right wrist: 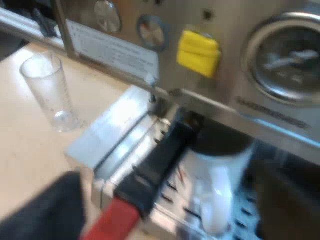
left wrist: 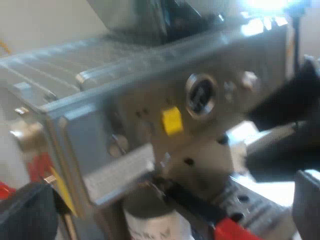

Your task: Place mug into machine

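While the right claw (right wrist: 167,215) stands wide open with nothing in its hold, its two black fingers (right wrist: 47,212) flank the front of the slotted steel drip tray (right wrist: 172,192). The white ceramic mug (right wrist: 215,175) stands upright on that tray, under the brushed-steel espresso machine (right wrist: 240,20). I cannot tell whether either finger touches it. Just beside the mug, the metal holder's black, red-tipped handle (right wrist: 155,160) juts out past the tray's front edge, narrowing the room there. A clear ribbed measuring glass (right wrist: 50,92) stands well apart on the pale wooden table (right wrist: 30,165), bare table around it. The left claw (left wrist: 165,215), also wide open and empty, faces the machine's corner, below the dark bean hopper (left wrist: 135,15).
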